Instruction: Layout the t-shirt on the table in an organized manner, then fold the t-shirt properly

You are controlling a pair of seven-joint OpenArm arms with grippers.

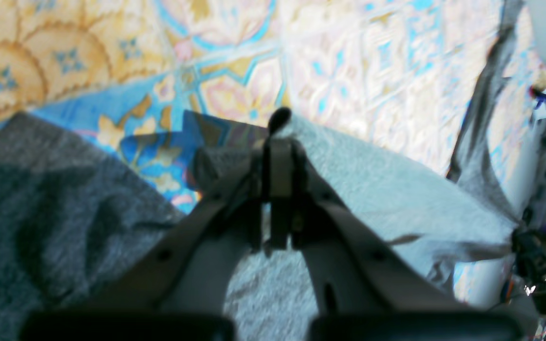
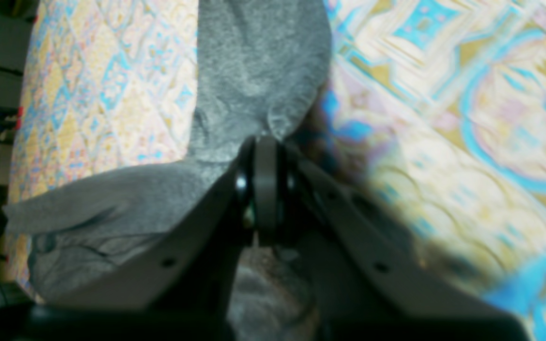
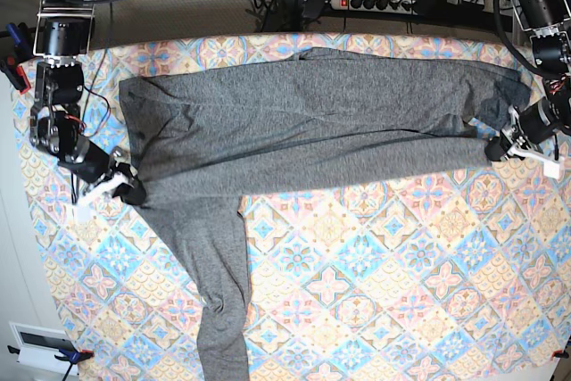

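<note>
Pinching the t-shirt (image 3: pixel 303 122) at its two ends, both sets of fingers are standing closed on grey knit. The right fingers (image 3: pixel 132 192), at the left edge of the base view, are gripping a fold of cloth where the body meets the sleeve that is trailing toward the near edge. The left fingers (image 3: pixel 496 149), at the right edge, are clamping the opposite end of the shirt. In the wrist views the right fingers (image 2: pixel 264 147) and the left fingers (image 1: pixel 280 142) are each showing fabric bunched at their tips.

The shirt is lying across the far half of the worktop (image 3: pixel 375 292), its long axis running left to right between the two arms, so each arm is nearest its own end. One sleeve is hanging down toward the near left. The cloth is looking soft, heathered and lightly creased, likely to sag and stretch when pulled. The worktop covering is showing pastel diamond tiles with floral medallions.
</note>
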